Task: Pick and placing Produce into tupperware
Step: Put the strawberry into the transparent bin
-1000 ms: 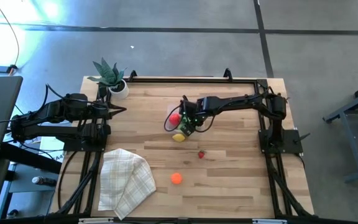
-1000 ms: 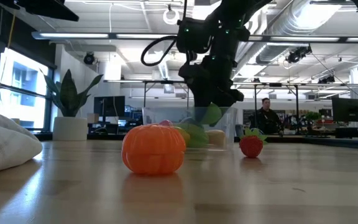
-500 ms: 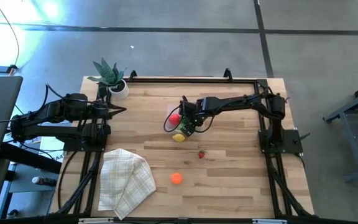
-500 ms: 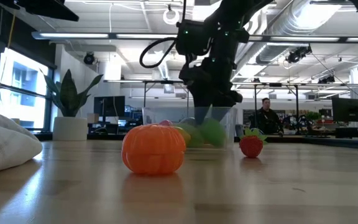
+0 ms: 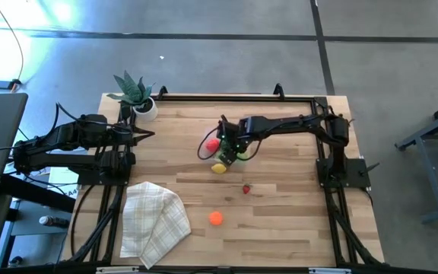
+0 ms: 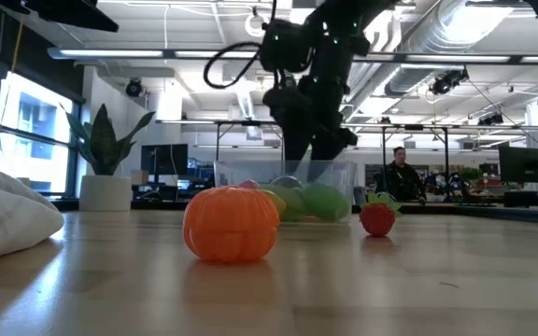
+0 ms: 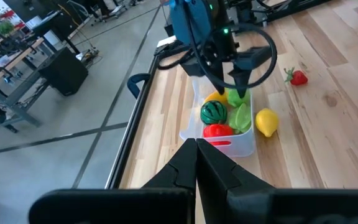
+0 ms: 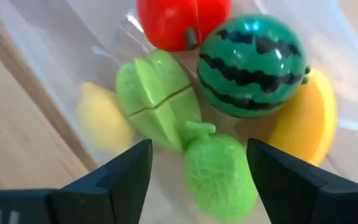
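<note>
Overhead, the right gripper (image 5: 229, 154) hides most of the tupperware (image 5: 217, 149); its fingers stand apart above the container, holding nothing. The wrist views show the contents: a watermelon (image 8: 252, 65), a red piece (image 8: 180, 22), two green pieces and an orange piece (image 8: 306, 124). A lemon (image 7: 266, 121) lies just outside the wall; a strawberry (image 5: 245, 189) and a pumpkin (image 5: 216, 218) sit apart on the wooden table (image 5: 287, 213). The left gripper (image 5: 144, 135) waits near the plant (image 5: 135, 93), apparently closed. A checked cloth (image 5: 153, 221) lies near the front edge.

Tupperware (image 7: 229, 140) crowded; open tabletop (image 5: 280, 213) beyond strawberry (image 5: 245, 189).
</note>
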Robot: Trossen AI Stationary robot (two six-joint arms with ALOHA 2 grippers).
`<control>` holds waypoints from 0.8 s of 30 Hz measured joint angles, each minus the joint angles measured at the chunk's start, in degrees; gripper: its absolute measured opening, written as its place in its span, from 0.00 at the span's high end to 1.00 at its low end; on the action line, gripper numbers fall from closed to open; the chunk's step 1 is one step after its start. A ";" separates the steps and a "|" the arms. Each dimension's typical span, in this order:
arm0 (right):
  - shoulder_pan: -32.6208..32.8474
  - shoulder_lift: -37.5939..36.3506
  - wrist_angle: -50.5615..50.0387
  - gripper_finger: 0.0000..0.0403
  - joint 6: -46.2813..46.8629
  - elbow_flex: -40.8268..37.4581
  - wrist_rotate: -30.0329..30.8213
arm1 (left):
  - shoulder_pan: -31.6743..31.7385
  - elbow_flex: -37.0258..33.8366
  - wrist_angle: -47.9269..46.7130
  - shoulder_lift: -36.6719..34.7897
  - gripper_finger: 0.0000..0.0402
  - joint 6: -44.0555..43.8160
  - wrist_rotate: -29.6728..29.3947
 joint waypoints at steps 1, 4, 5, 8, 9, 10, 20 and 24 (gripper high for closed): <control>0.00 -0.18 -1.44 0.37 -0.09 1.14 0.14 | 0.00 0.01 0.00 0.00 1.00 0.00 0.00; 0.00 -0.67 -6.42 0.37 0.14 5.96 1.39 | 0.00 -0.01 0.01 0.00 1.00 0.00 -0.02; 0.00 -1.00 -8.75 0.37 0.92 7.66 1.76 | -0.01 0.00 -0.01 0.00 1.00 -0.01 0.00; 0.82 -1.94 -15.33 0.37 5.51 12.71 2.93 | -0.01 -0.01 -0.01 0.00 1.00 0.00 0.00; 1.49 -2.34 -17.99 0.37 7.48 14.04 3.50 | -0.01 -0.01 0.01 -0.02 1.00 0.00 0.00; 2.34 -2.73 -20.45 0.37 9.47 15.22 4.25 | 0.00 0.00 0.01 -0.02 1.00 0.00 0.00; 17.48 -7.16 -31.90 0.37 35.96 11.07 13.36 | -0.01 0.00 0.01 0.00 1.00 0.00 -0.01; 23.38 -9.85 -24.96 0.37 46.70 2.72 14.51 | 0.00 0.00 0.01 -0.02 1.00 -0.02 0.00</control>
